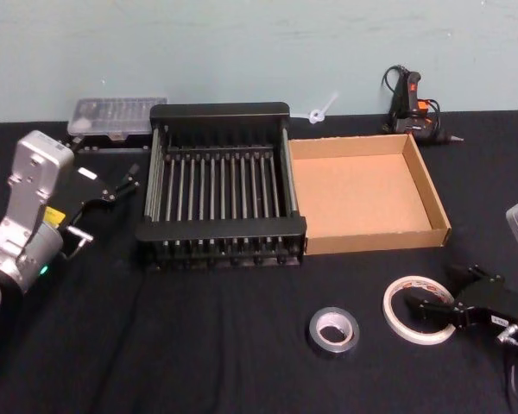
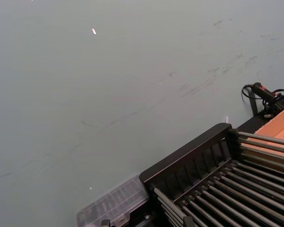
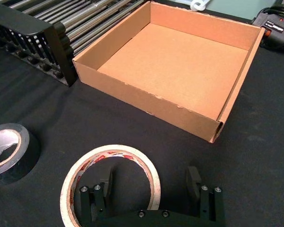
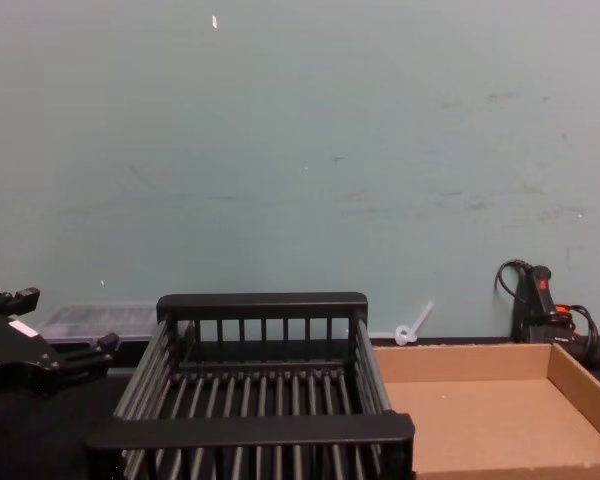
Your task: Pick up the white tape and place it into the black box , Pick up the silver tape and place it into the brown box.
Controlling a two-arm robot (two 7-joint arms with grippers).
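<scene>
The white tape (image 1: 417, 311) lies flat on the black table at the front right, its red print showing inside the white tape (image 3: 132, 155) in the right wrist view. My right gripper (image 1: 445, 293) is open over it, with one finger inside the ring and the other outside its rim (image 3: 150, 183). The silver tape (image 1: 334, 331) lies just left of the white tape, a grey roll (image 3: 23, 152). Behind them stand the black box (image 1: 220, 233) and the brown box (image 1: 375, 240), side by side with nothing in them. My left gripper (image 1: 108, 207) hangs open left of the black box (image 4: 260, 430).
A glue gun (image 1: 412, 108) with its cord lies at the back right behind the brown box (image 3: 146, 101). A clear plastic case (image 1: 116, 116) sits at the back left behind the crate. A small white plastic piece (image 1: 319, 112) rests by the wall.
</scene>
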